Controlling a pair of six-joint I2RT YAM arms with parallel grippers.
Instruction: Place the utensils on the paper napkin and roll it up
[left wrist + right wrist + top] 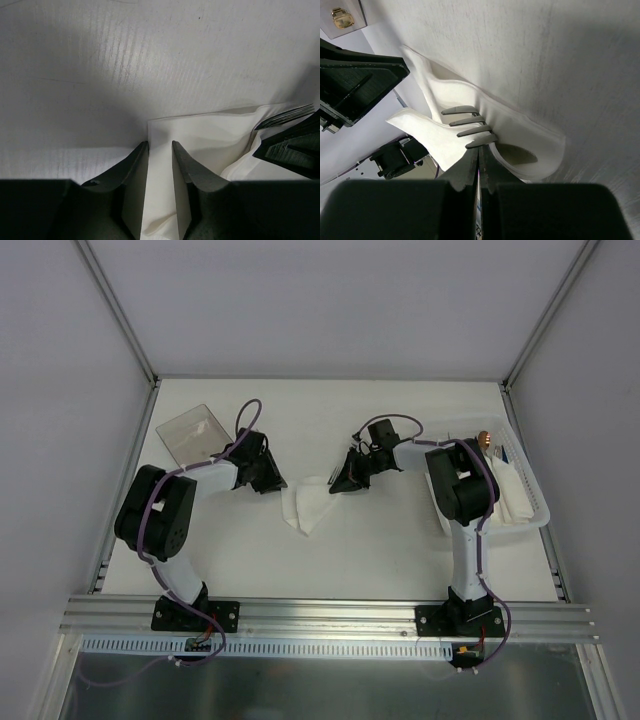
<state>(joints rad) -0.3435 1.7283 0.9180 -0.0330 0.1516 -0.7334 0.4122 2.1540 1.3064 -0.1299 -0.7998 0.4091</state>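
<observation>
The right gripper [479, 156] is pinching the fork [467, 127] over the paper napkin [305, 505], mid-table, at its 2 o'clock side. The left gripper [160, 148] is straddling its 10 o'clock edge, grip unclear. The fork needs laying flat, parallel to one edge.

Seen from above and behind, two black-and-white arms reach inward over a white table [400, 560]. Between them lies the paper napkin [308, 505], crumpled and partly folded. The left gripper [268, 480] sits at its left edge, the right gripper [348, 478] at its upper right corner. A clear plastic box [193, 432] sits rear left. A white tray [530, 505] at far right holds a small gold-coloured item [485, 438].
</observation>
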